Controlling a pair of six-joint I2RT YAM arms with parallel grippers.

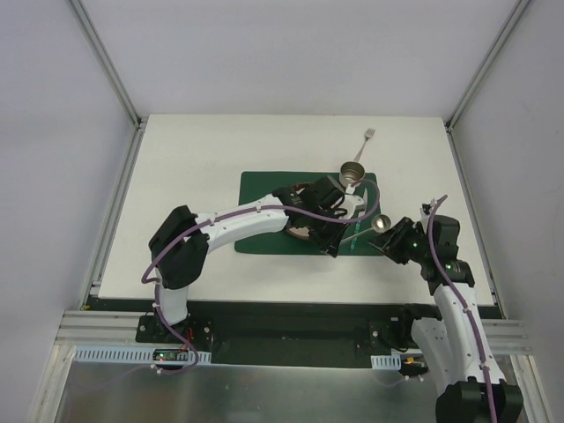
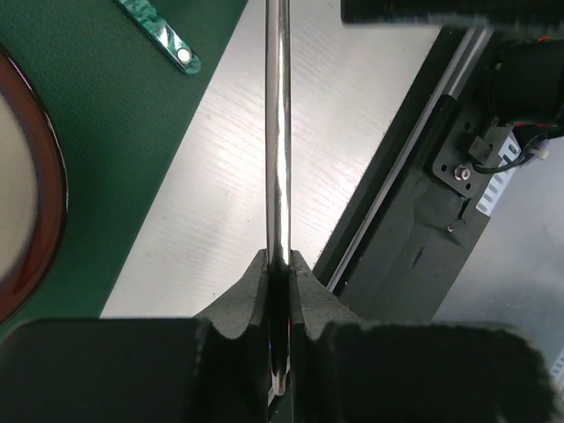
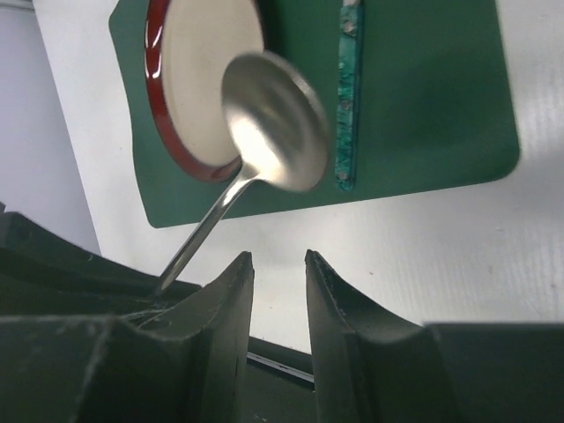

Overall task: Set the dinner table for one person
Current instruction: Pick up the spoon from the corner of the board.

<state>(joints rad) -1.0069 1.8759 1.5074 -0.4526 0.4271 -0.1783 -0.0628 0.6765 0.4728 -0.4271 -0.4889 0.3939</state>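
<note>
My left gripper is shut on the handle of a metal spoon and holds it above the white dinner table at the placemat's right edge. The spoon's bowl hangs just in front of my right gripper, which is open and empty; the handle passes to the left of its fingers. A red-rimmed plate lies on the dark green placemat, partly hidden under my left arm. A green-handled knife lies right of the plate.
A metal cup stands at the placemat's far right corner. A fork lies on the table beyond it. The table's near edge rail runs just below both grippers.
</note>
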